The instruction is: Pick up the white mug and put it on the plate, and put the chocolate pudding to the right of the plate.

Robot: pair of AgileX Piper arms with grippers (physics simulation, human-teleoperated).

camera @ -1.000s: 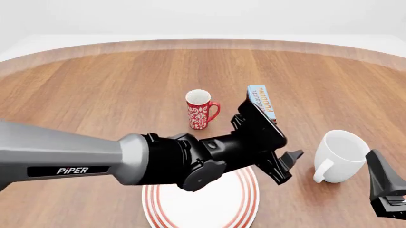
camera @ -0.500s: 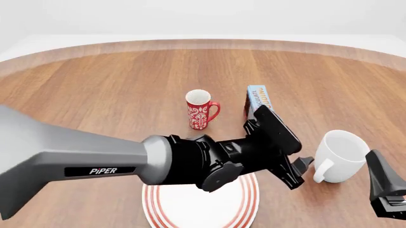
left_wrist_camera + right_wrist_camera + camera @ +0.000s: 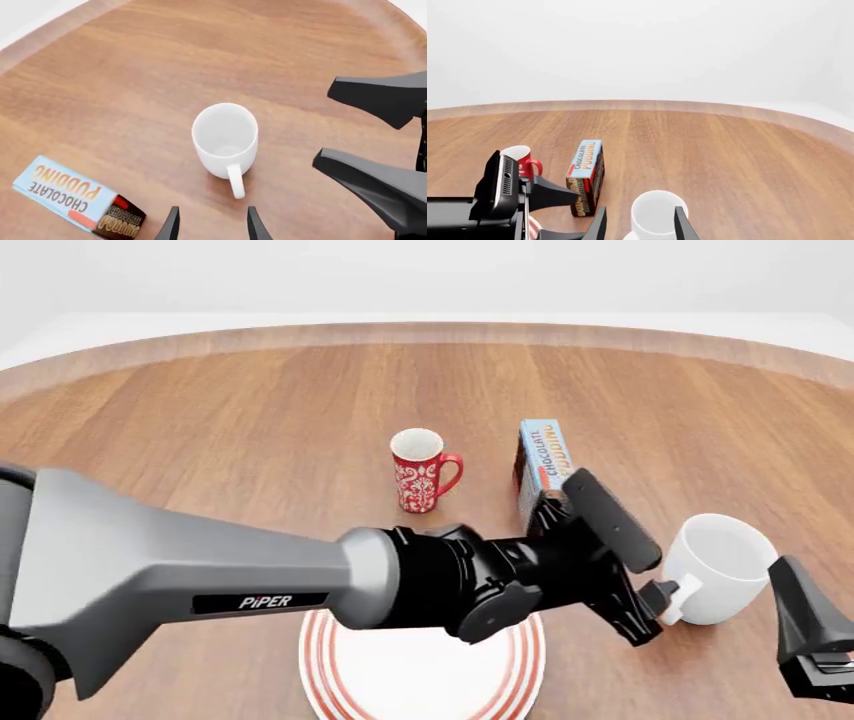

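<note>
The white mug point(image 3: 721, 555) stands upright at the right of the table, its handle point(image 3: 235, 181) pointing toward my left gripper point(image 3: 650, 608). That gripper is open, its fingertips point(image 3: 172, 226) just short of the handle with nothing between them. The plate point(image 3: 521, 680), white with red rings, lies at the near edge, largely hidden under my left arm. Beyond the left gripper the chocolate pudding point(image 3: 543, 462) stands on its end, also seen from the left wrist point(image 3: 73, 197). My right gripper point(image 3: 809, 628) hangs open just right of the mug point(image 3: 654, 215).
A red patterned mug point(image 3: 423, 470) stands upright left of the pudding carton, behind the plate. My left arm point(image 3: 200, 580) stretches across the near part of the table. The right gripper's black fingers point(image 3: 377, 182) show close beside the white mug in the left wrist view.
My left arm has swung right, carrying its open gripper from over the plate's edge up to the white mug's handle. The right gripper, both mugs and the pudding have not moved.
</note>
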